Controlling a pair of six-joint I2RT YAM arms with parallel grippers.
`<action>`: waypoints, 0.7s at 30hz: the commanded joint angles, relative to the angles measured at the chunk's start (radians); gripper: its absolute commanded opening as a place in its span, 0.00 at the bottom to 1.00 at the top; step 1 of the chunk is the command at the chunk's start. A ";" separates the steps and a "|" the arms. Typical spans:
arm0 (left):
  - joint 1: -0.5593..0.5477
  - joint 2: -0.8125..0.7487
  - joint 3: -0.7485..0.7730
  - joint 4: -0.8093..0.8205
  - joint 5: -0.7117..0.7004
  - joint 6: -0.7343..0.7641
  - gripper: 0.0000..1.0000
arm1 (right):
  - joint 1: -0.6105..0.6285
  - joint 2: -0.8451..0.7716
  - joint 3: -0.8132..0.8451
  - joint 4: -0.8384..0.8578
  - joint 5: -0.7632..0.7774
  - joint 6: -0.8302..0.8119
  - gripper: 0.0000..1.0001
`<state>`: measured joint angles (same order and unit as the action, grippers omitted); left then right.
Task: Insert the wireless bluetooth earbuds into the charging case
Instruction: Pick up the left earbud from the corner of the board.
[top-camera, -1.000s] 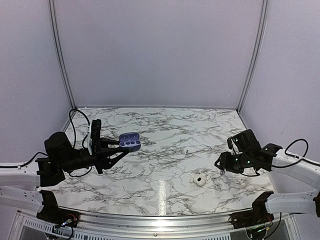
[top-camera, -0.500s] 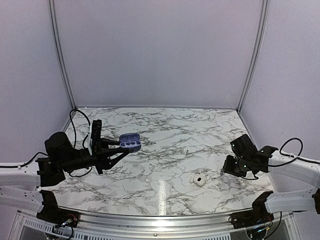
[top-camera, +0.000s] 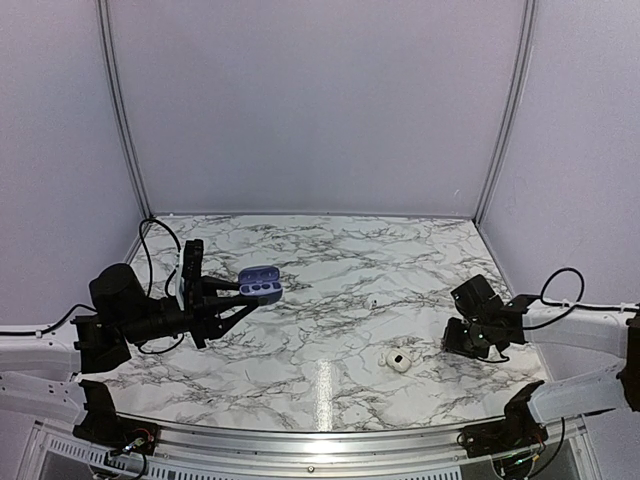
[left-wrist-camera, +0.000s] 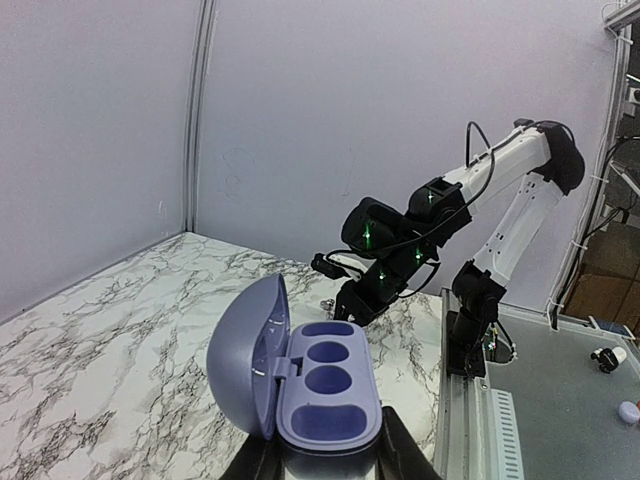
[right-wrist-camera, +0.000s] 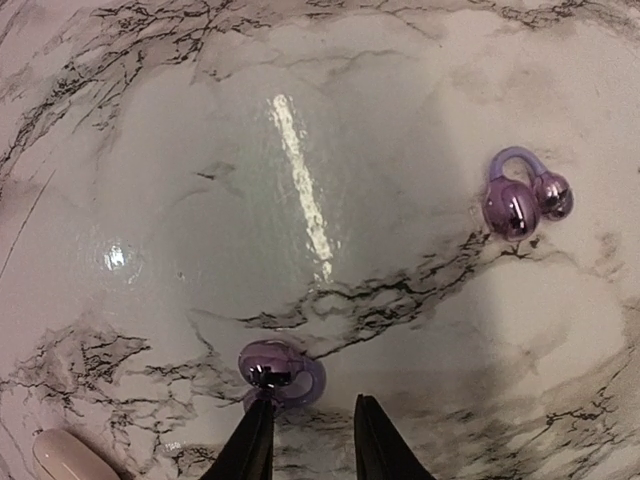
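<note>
The charging case (top-camera: 260, 283) is a lavender clamshell with its lid swung open and its dark wells (left-wrist-camera: 333, 365) showing empty. My left gripper (top-camera: 232, 296) is shut on its lower body and holds it above the left of the table; the fingers (left-wrist-camera: 400, 452) flank it. Two glossy purple clip-shaped earbuds lie on the marble. One earbud (right-wrist-camera: 280, 375) sits just past my right gripper's (right-wrist-camera: 312, 405) left fingertip (right-wrist-camera: 260, 412); the jaws stand apart with nothing between them. The other earbud (right-wrist-camera: 525, 200) lies farther off to the right and shows plainly in the right wrist view.
A pale rounded object (top-camera: 398, 360) lies on the marble table (top-camera: 330, 260) just left of my right gripper (top-camera: 449, 340); it shows at the lower left corner (right-wrist-camera: 60, 452) of the right wrist view. Lilac walls enclose the table. Cables trail behind both arms.
My right arm has dropped lower and nearer to the table's front edge, beside the near earbud, and its jaws have narrowed. The left arm and the case have not moved.
</note>
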<state>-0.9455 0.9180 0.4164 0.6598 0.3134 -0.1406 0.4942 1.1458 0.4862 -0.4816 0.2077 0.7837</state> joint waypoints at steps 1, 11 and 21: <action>-0.004 -0.003 0.000 0.018 0.009 0.017 0.09 | -0.009 0.046 0.004 0.065 0.029 -0.015 0.29; -0.004 -0.008 -0.011 0.018 0.006 0.027 0.09 | -0.017 0.124 0.010 0.137 0.013 -0.050 0.29; -0.004 -0.007 -0.013 0.019 0.001 0.031 0.09 | -0.026 0.152 0.029 0.200 -0.009 -0.126 0.14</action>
<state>-0.9455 0.9176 0.4126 0.6601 0.3126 -0.1242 0.4847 1.2667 0.4965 -0.3351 0.2073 0.7025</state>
